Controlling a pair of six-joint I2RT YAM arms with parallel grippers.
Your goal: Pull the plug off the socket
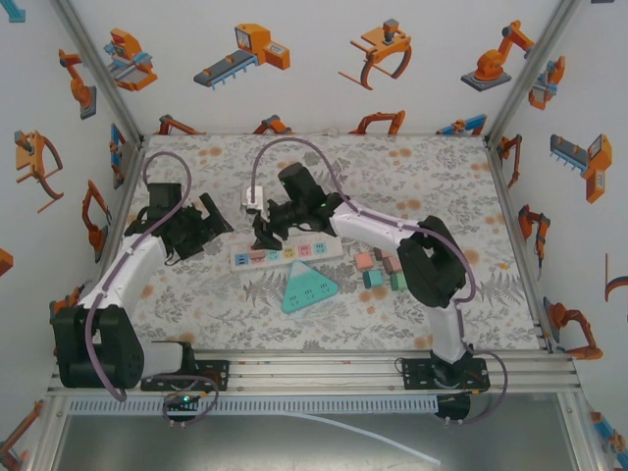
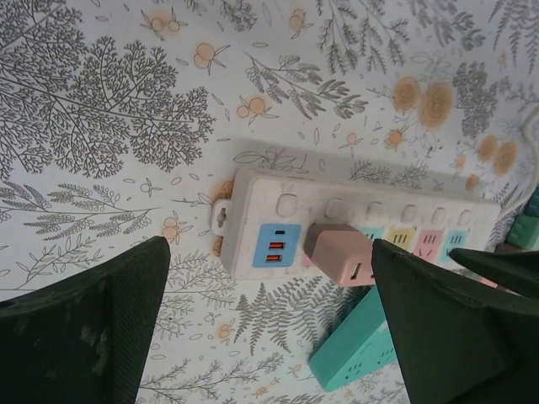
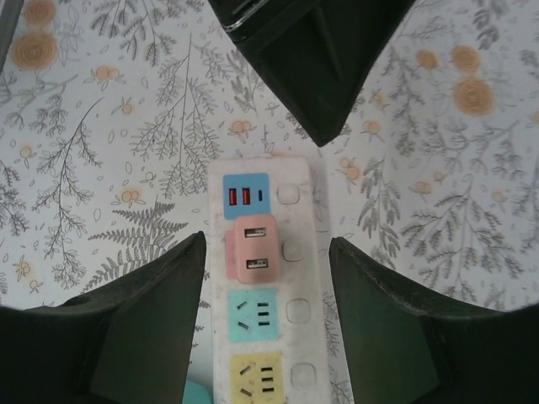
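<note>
Right end effector [image 3: 266,241] part open above boxy pink plug [image 3: 249,252], white socket [image 3: 300,353].

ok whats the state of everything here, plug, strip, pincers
power strip: flat on the table, other sockets empty
pink plug: seated in the power strip, beside the usb ports
left pincer: open, holding nothing
right pincer: open, above the plug, not gripping
teal triangular socket: lying flat on the table
</note>
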